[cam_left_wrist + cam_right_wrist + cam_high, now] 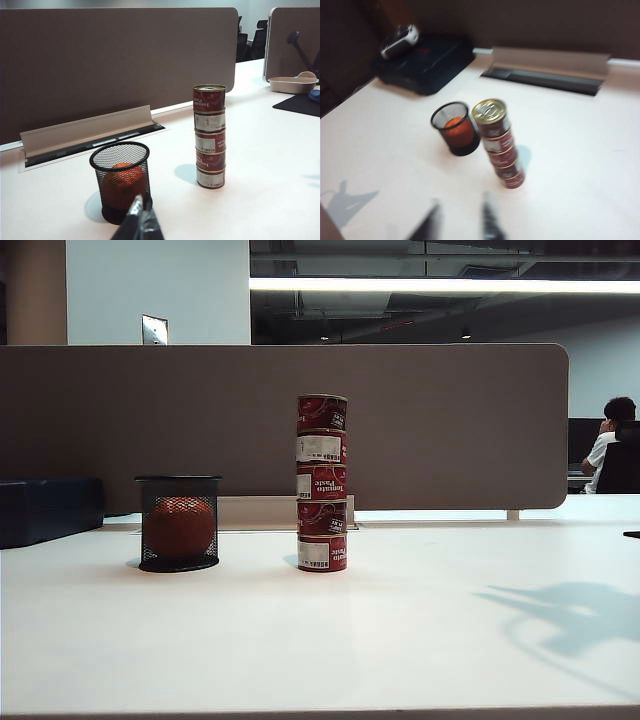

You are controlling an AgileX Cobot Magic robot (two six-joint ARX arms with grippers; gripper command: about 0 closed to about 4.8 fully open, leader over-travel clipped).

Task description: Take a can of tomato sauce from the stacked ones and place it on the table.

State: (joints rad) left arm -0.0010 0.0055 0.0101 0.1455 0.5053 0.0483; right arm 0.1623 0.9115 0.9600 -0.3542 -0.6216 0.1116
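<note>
Several dark-red tomato sauce cans form one upright stack on the white table. The top can rests squarely on the others. Neither gripper shows in the exterior view. In the left wrist view the stack stands well ahead of my left gripper, whose fingertips are pressed together with nothing in them. The right wrist view is blurred. It looks down on the stack and the top can's gold lid. My right gripper is short of the stack, its fingers apart and holding nothing.
A black mesh cup holding an orange ball stands left of the stack. A grey-brown partition runs behind, with a cable slot at its foot. A dark box lies at the far left. An arm's shadow falls on the table's right.
</note>
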